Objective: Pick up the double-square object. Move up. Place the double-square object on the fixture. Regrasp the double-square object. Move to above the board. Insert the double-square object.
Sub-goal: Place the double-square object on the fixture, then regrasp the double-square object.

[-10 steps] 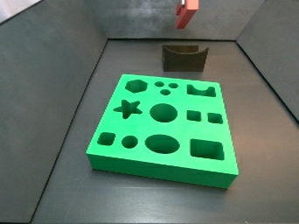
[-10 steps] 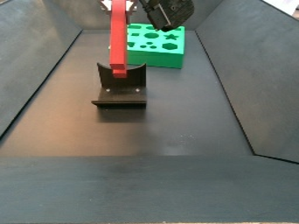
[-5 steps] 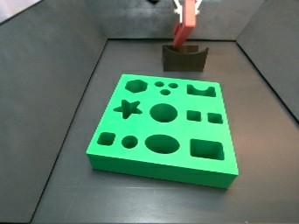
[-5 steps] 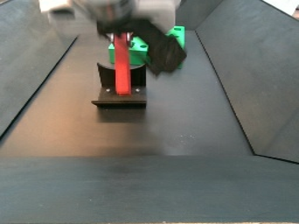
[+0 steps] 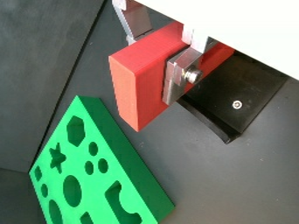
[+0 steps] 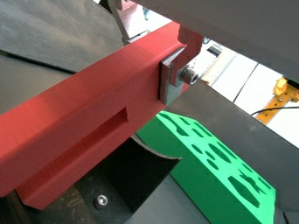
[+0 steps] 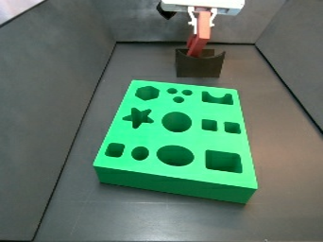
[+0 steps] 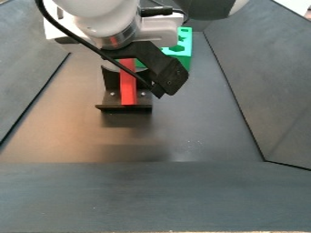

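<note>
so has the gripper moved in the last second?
Yes. The gripper, shut on the double-square object, has come down: a second ago the piece hung well above the fixture; now its lower end reaches the fixture's top in both side views.

- I can read no text, label, brand, number or sign anywhere in these views.
- The gripper [image 7: 198,25], just above the fixture [image 7: 198,64], carries no marking I can make out.
- The board [image 7: 177,137] near the fixture shows only shaped cut-outs.
</note>
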Motion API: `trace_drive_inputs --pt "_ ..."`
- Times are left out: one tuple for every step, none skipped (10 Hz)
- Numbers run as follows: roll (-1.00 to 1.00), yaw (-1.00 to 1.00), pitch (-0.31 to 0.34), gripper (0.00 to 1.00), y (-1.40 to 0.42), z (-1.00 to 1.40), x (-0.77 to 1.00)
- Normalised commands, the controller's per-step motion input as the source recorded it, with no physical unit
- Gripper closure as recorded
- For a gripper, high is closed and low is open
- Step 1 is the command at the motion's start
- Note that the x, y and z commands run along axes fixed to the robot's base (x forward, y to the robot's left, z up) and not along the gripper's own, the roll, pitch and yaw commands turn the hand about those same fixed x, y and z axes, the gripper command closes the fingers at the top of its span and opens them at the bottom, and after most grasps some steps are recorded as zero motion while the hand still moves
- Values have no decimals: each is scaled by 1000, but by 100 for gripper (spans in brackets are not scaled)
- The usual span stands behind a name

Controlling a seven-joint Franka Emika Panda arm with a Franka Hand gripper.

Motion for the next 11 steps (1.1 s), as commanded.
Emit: trace_drive_inputs --pt "-173 -224 40 100 186 -1000 172" --pt "-170 -206 40 100 180 -1000 161" --pt "-152 -182 30 100 176 -1000 134" --pt "-138 -173 21 100 170 -1000 122" --pt "-117 -155 10 100 160 -1000 105" --pt "0 0 0 100 -500 -167 0" --pt "0 0 0 0 0 0 0" --pt "17 -33 -11 0 0 1000 0" --pt "23 -28 -11 0 2 1000 -1" --pt "31 -10 3 0 5 1000 -18" --pt "36 -4 3 0 8 1000 -20"
